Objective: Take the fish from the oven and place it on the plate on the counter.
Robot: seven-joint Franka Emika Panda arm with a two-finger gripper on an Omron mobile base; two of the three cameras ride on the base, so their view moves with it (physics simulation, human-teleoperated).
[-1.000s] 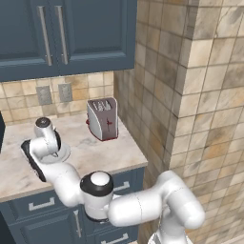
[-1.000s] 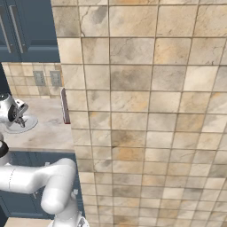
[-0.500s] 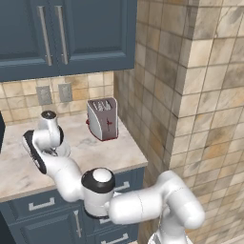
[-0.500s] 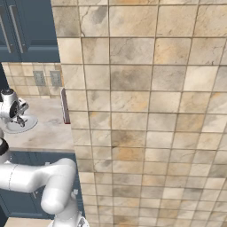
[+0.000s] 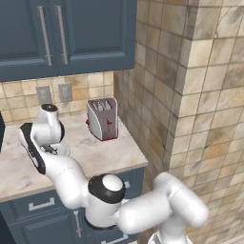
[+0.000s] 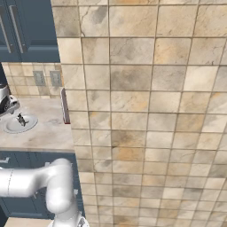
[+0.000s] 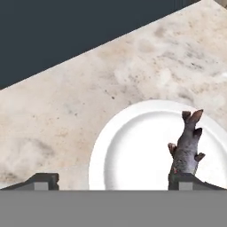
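Note:
The small dark grey fish (image 7: 186,148) lies on the white plate (image 7: 133,150), toward one side of it, tail pointing away from the hand. My gripper (image 7: 114,181) hovers just above the plate, open, with its two dark fingertips (image 7: 42,180) spread wide and nothing between them. In the right base view the fish (image 6: 20,119) shows as a dark speck on the plate (image 6: 13,127), with my hand (image 6: 5,101) just above and left of it. The plate rests on the beige marbled counter (image 5: 105,152). The oven is out of view.
A steel and red toaster (image 5: 102,119) stands at the back right of the counter. A tiled wall column (image 6: 146,111) closes the counter's right end. Blue upper cabinets (image 5: 62,33) hang above, and dark blue drawers (image 5: 28,205) sit below.
My hand has lifted a little up and away from the plate. The fish stays lying on the plate.

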